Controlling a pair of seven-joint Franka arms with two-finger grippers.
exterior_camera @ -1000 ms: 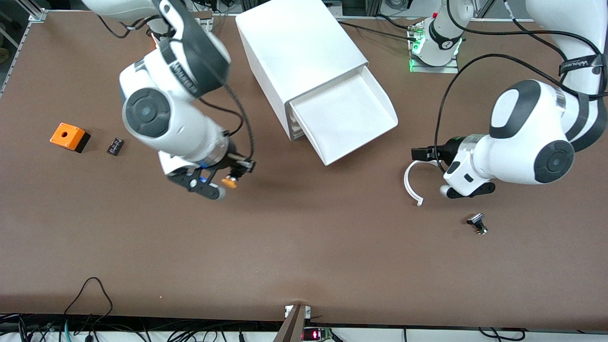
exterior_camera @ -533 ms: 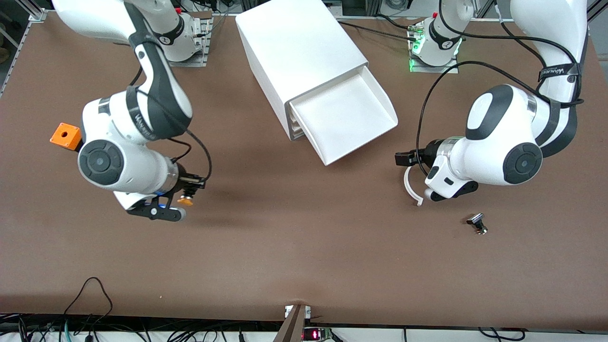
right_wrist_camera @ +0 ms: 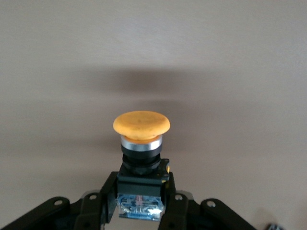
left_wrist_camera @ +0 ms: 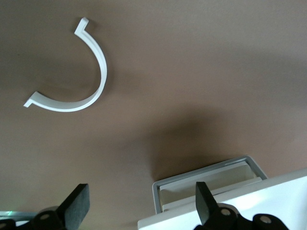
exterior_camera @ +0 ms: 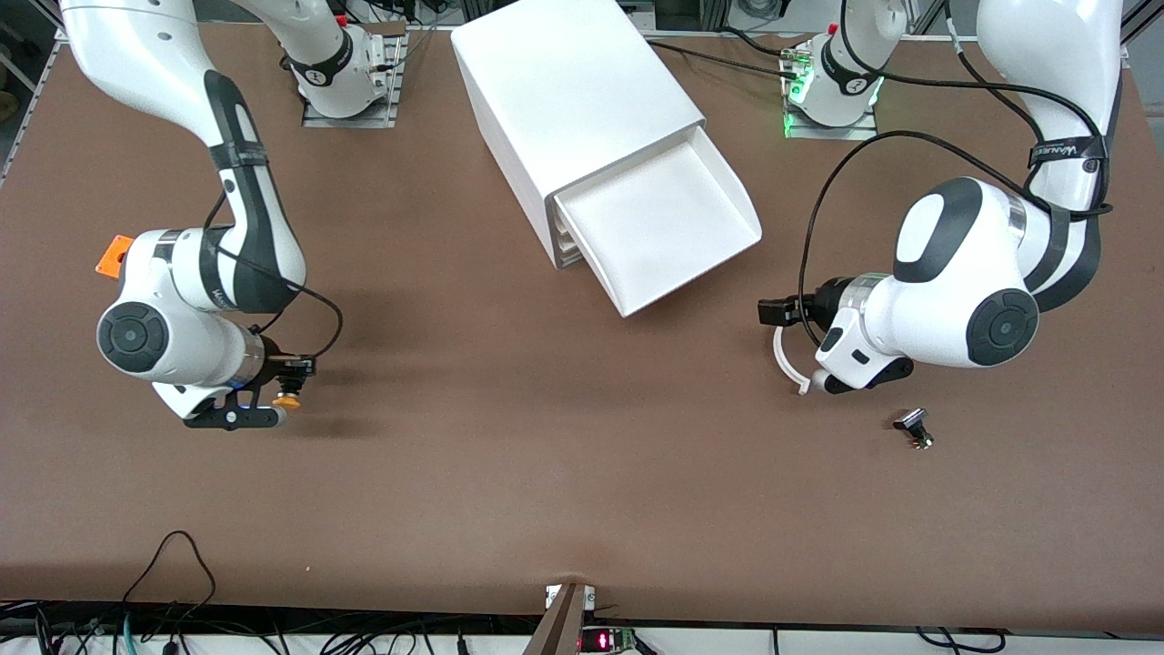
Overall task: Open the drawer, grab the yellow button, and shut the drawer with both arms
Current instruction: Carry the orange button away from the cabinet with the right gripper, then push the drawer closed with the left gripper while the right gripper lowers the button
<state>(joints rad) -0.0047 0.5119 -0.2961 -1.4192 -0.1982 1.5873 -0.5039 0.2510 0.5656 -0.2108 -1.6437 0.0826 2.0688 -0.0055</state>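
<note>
Now the small push-button with the orange-yellow round cap [right_wrist_camera: 141,124] is held by its black body in the pinched-shut right gripper [exterior_camera: 284,389], low in the left part of the front view, over bare brown table [exterior_camera: 546,473]. It looks light, hard and a bit slippery, so the square body is the best place to hold it. The shallow white top drawer [exterior_camera: 657,227] is pulled out at the upper middle. The left gripper [exterior_camera: 789,314] is spread wide over a curved white plastic strip [left_wrist_camera: 79,79], holding nothing.
</note>
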